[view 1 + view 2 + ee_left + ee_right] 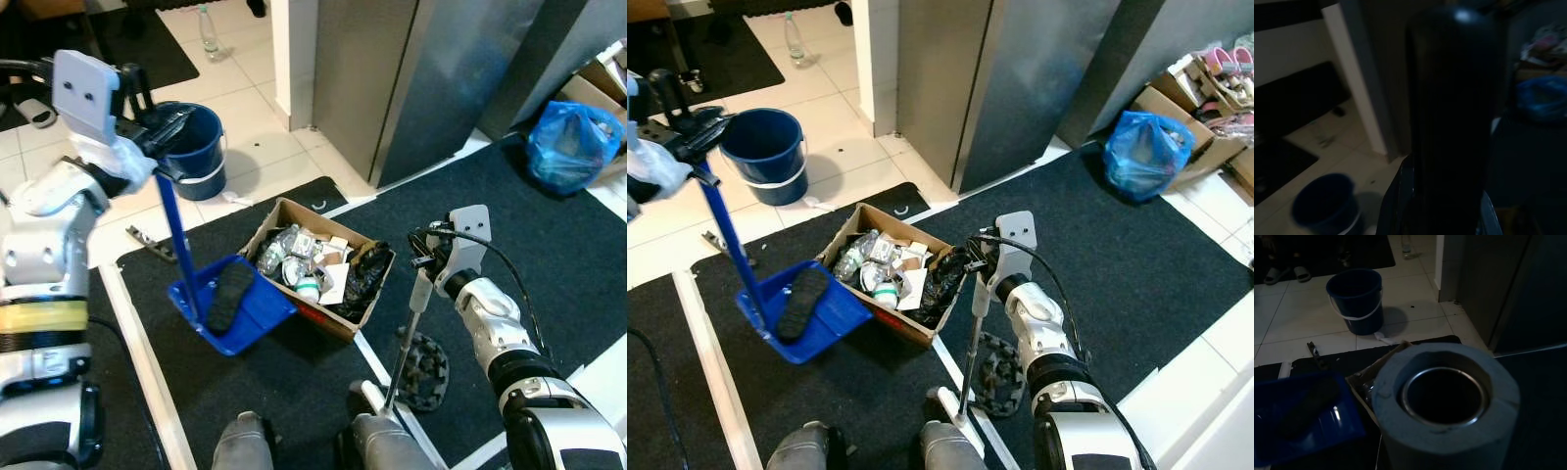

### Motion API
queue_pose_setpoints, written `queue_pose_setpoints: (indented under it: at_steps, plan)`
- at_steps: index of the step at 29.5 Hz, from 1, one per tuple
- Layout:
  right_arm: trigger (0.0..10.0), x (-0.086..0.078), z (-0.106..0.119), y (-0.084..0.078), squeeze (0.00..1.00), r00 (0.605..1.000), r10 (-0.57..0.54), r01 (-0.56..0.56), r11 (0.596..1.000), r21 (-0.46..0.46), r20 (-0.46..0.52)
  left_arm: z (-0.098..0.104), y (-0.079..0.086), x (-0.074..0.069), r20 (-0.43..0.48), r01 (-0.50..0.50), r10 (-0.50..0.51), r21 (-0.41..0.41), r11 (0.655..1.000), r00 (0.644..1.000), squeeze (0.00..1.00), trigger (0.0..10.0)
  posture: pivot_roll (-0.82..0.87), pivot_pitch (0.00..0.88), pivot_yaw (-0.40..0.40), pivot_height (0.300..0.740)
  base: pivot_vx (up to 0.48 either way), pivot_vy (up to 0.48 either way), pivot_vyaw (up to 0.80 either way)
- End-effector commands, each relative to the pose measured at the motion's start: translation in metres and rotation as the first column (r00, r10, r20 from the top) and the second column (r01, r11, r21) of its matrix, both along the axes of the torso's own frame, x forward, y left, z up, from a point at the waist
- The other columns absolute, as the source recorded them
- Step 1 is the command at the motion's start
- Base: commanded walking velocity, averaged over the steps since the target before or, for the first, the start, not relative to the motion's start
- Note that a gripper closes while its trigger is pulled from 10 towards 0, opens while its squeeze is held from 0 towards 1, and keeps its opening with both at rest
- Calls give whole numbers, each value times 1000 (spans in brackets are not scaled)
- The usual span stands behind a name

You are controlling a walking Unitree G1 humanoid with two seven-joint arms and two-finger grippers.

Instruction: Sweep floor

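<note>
Blue dustpan [235, 308] is held just above the dark mat with a black sole-shaped piece [231, 296] in its tray, touching the cardboard box [321, 262] of rubbish. Left hand [162, 132] clamps the dustpan's blue handle top. Right hand [428, 257] grips the broom pole [404, 345]. Blue bucket [196, 149] stands behind on tiles.

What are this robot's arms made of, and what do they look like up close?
Both arms are built from rounded silver-grey segments joined by black rings. The right arm has a black cable looping along its forearm and a flat pale grey plate at the wrist. The left arm carries a similar plate with two small dark holes, and a yellowish band lower down. Each gripper is black.
</note>
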State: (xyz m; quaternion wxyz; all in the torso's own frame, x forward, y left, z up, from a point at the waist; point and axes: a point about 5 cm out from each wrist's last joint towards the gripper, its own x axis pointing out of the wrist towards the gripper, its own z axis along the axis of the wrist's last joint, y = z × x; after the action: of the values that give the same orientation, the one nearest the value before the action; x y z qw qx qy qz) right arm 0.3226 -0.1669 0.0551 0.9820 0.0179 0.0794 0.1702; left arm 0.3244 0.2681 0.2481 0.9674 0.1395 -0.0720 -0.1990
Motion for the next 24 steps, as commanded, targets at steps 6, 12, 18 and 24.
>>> queue_pose_setpoints:
  at_steps: [6, 12, 18, 24]
  plan:
    - [10000, -4, -6, -6, 0, 999, -25, 24, 1000, -15, -25, 30, -5, 5, 201, -9, -6, 75, 997, 980, 0, 10000, 105, 0, -47, 740, 0, 0, 0]
    - [10000, -4, -6, -8, 0, 999, -34, 33, 999, -18, -23, 45, -15, 9, 314, 7, -29, 69, 998, 949, 0, 10000, 99, 0, -49, 740, 0, 0, 0]
    - [10000, -4, -6, -8, 0, 999, -34, 33, 999, -22, -24, 47, -18, 14, 328, 31, -58, 86, 996, 943, 0, 10000, 95, 0, -54, 740, 0, 0, 0]
    - [10000, -5, -7, -8, 0, 999, -33, 32, 999, -27, -30, 38, -15, 28, 267, 27, -72, 170, 985, 961, 0, 10000, 93, 0, -57, 740, 0, 0, 0]
